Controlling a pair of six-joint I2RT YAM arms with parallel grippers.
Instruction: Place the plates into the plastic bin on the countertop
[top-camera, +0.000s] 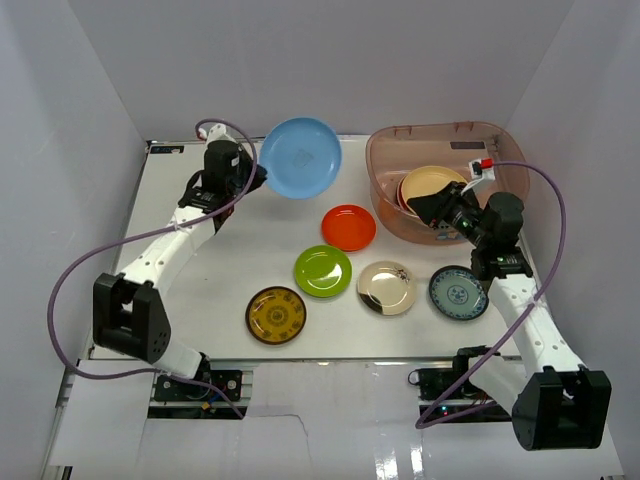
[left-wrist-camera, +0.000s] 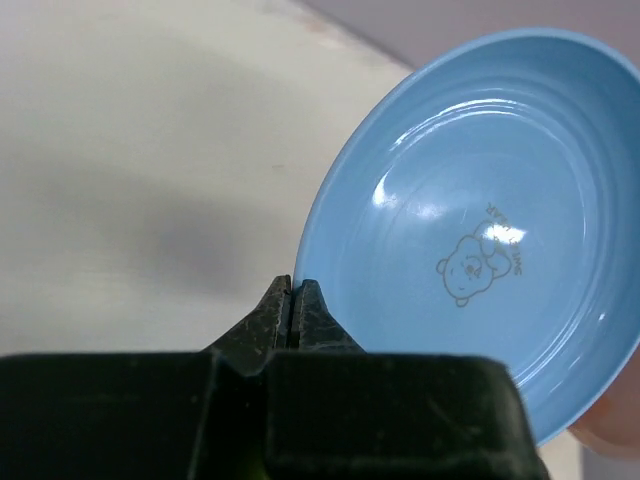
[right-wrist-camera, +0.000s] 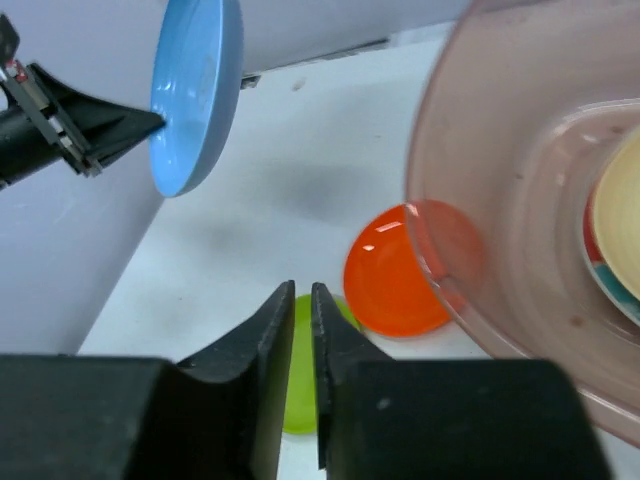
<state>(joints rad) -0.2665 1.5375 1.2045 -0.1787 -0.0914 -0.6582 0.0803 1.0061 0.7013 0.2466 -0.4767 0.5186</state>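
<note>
My left gripper (top-camera: 256, 177) (left-wrist-camera: 292, 286) is shut on the rim of a light blue plate (top-camera: 300, 157) (left-wrist-camera: 480, 220) and holds it tilted above the back of the countertop (top-camera: 230, 250). The right wrist view shows that plate (right-wrist-camera: 195, 95) edge-on, off the surface. The plastic bin (top-camera: 440, 128) (right-wrist-camera: 500, 150) stands at the back right with a tan plate (top-camera: 432, 185) on top of others inside. My right gripper (top-camera: 422, 206) (right-wrist-camera: 303, 292) is shut and empty at the bin's front left edge. Orange (top-camera: 349, 227) (right-wrist-camera: 395, 275), green (top-camera: 323, 270) (right-wrist-camera: 301, 400), gold (top-camera: 386, 288), teal patterned (top-camera: 458, 292) and brown-yellow (top-camera: 276, 314) plates lie on the countertop.
White walls enclose the countertop on the left, back and right. The arms' cables loop over the left and right sides. The loose plates lie scattered across the middle and front, between the two arms.
</note>
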